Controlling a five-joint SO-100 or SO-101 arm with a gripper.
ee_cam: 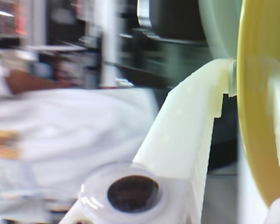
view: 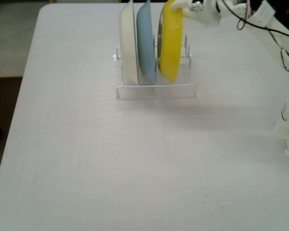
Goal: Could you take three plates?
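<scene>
Plates are what I'm after, and they stand on edge in a white wire rack [view: 155, 89] in the upper middle of the fixed view, on the pale surface [view: 111, 159]. From the left of that view I see a cream-white plate [view: 128, 43], then a light blue plate [view: 146, 41], then the yellow plate [view: 171, 41], which leans slightly with its top towards the arm. I can't find an orange plate in either view.

My fingers [view: 175, 6] reach in from the upper right of the fixed view and are clenched on the top rim of the yellow plate [ee_cam: 261, 93]. The wrist view backs this up: one white finger [ee_cam: 191, 121] presses against one face of the yellow rim at the right of the frame, and part of the other shows on the far side at the right edge. That view is blurred, so I won't claim more detail.

I judge these plates to be light, stiff plastic, so weight shouldn't trouble the arm, and they look unlikely to crack. The glossy finish worries me more: a thin, slick rim pinched at one point can pivot or slide out. I'd hold deep over the rim at the top centre, so the plate hangs straight, and lift straight up to clear the rack wires and the blue neighbour just beside it.
</scene>
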